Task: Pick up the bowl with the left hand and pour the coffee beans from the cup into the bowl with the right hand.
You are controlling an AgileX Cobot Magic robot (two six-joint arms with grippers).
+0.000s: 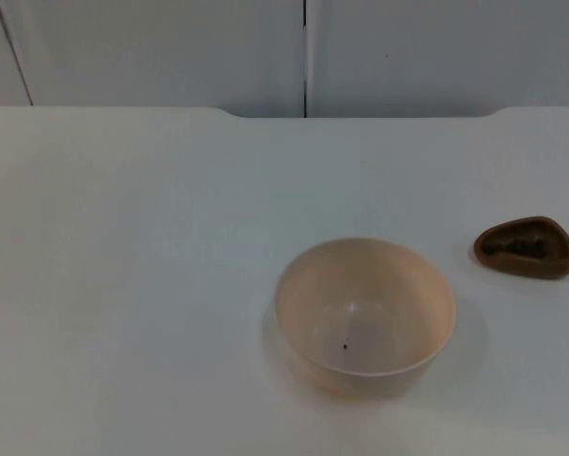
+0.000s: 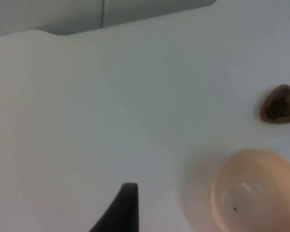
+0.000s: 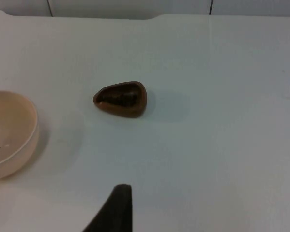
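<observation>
A cream bowl (image 1: 308, 294) stands upright on the white table, right of the middle, with a single dark speck on its bottom. A small brown teardrop-shaped cup (image 1: 526, 249) holding dark coffee beans sits to its right, near the table's right side. The left wrist view has the bowl (image 2: 251, 174) and the cup (image 2: 280, 104) well off to one side of my left gripper (image 2: 123, 212), which hangs over bare table. From above the table, my right gripper (image 3: 116, 210) faces the cup (image 3: 120, 99), well short of it, with the bowl (image 3: 19, 121) beside it. Neither gripper touches anything.
The white table (image 1: 123, 285) ends at a grey partition wall (image 1: 170, 47) at the back, where the table edge has a shallow notch (image 1: 360, 114).
</observation>
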